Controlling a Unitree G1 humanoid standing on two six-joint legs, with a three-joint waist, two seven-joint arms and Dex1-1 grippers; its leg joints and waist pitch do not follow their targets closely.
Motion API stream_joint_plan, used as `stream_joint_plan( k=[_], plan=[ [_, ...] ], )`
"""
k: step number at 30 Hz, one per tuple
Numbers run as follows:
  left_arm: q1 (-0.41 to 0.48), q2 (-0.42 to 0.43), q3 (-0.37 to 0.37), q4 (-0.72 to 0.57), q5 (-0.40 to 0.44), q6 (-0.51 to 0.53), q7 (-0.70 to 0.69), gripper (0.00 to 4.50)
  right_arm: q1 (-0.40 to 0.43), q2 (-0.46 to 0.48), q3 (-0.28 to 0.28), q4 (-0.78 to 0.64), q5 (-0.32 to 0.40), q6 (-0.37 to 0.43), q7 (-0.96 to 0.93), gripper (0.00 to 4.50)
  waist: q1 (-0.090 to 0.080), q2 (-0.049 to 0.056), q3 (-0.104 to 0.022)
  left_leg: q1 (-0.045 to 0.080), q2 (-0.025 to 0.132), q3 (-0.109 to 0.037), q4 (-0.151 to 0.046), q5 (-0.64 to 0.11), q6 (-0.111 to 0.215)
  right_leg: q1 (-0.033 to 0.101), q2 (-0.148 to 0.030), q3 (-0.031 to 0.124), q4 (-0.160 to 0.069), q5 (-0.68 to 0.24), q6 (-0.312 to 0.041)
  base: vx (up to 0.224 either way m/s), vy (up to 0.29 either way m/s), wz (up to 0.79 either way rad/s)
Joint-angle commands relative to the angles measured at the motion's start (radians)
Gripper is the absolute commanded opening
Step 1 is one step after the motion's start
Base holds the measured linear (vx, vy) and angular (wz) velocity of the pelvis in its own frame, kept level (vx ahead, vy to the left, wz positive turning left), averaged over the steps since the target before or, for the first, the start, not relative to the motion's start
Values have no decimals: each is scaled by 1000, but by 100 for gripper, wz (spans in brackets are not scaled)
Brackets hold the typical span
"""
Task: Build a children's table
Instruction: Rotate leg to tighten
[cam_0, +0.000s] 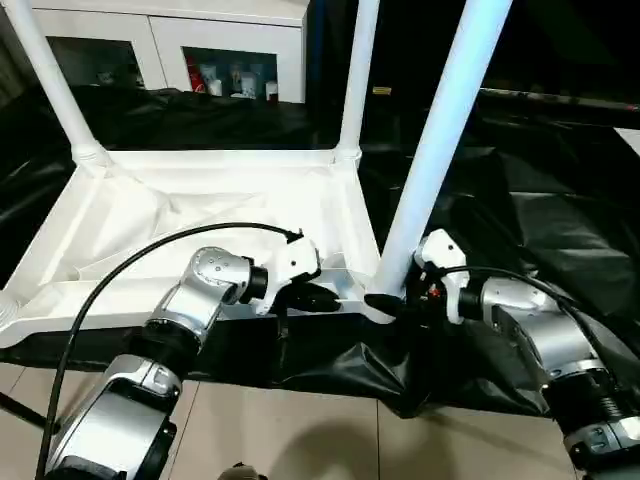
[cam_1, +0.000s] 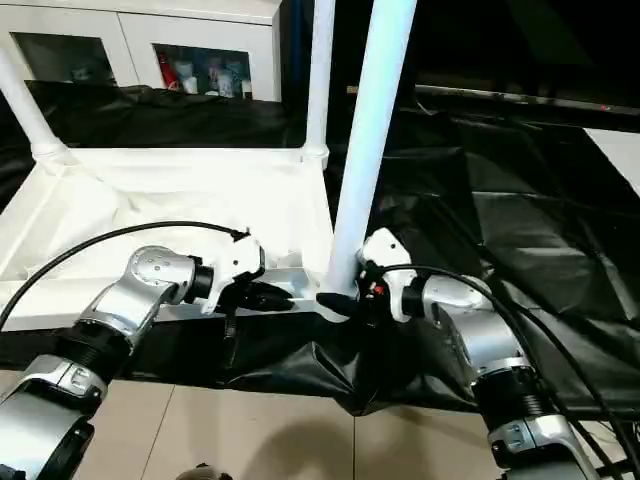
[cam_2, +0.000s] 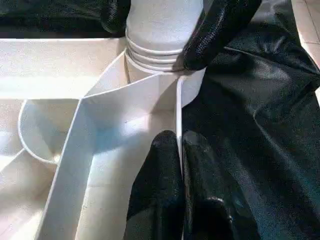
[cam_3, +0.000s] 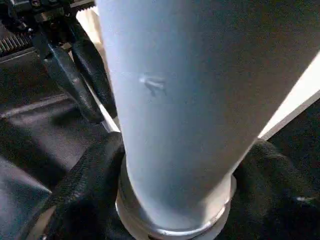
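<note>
The white table top (cam_0: 215, 215) lies upside down on black sheeting (cam_0: 520, 210), ribbed underside up, its long axis running left to right across the view. From its far left corner a white leg (cam_0: 50, 80) rises, leaning left; a second leg (cam_0: 357, 75) stands nearly upright at the far right corner. On the near rim, the left gripper (cam_0: 318, 296) has its black fingers (cam_2: 165, 190) pinched together on the thin edge wall. At the near right corner socket a third leg (cam_0: 440, 140) points up, tilted right. The right gripper (cam_0: 395, 303) has its fingers (cam_3: 82, 185) set apart around that leg's base.
</note>
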Motion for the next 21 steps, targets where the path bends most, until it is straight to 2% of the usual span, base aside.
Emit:
stream_joint_plan(
  k=[1, 5, 14, 17, 18, 21],
  plan=[
    [13, -22, 4, -29, -44, -2, -22, 0, -9, 0, -1, 7, 0, -2, 0, 312, -2, -19, -60, 9, 28, -4, -63, -158, 50, 44, -78, 43, -79, -113, -207, 0, 0, 0],
    [18, -19, 4, -37, -44, 6, -26, 0, -5, 2, -2, 7, -3, -4, -1, 280, -3, -19, -61, 9, 28, -4, -63, -154, 51, 45, -79, 43, -78, -111, -207, 0, 0, 0],
    [20, -20, 5, -36, -45, 24, -32, 0, 11, 45, -29, 26, 22, 7, -32, 269, -4, -18, -62, 8, 27, -4, -62, -152, 52, 45, -79, 42, -76, -100, -215, 0, 0, 0],
    [-4, -45, 14, 9, -25, 34, 39, 0, 12, 107, -64, 73, 16, 9, -162, 269, -12, -17, -59, 9, 26, -5, -65, -169, 39, 43, -78, 42, -80, -129, -212, 0, 0, 0],
    [-18, -57, 17, 33, -15, 43, 75, 0, 10, 134, -77, 88, 9, 9, -224, 269, -16, -15, -59, 12, 26, -5, -67, -180, 29, 39, -79, 42, -83, -154, -208, 0, 0, 0],
    [-57, -97, 31, 108, 5, 58, 178, 0, -1, 215, -117, 122, -13, 25, -422, 269, -27, -14, -57, 14, 25, -8, -72, -201, -1, 38, -78, 43, -87, -200, -198, 0, 0, 0]
  ],
)
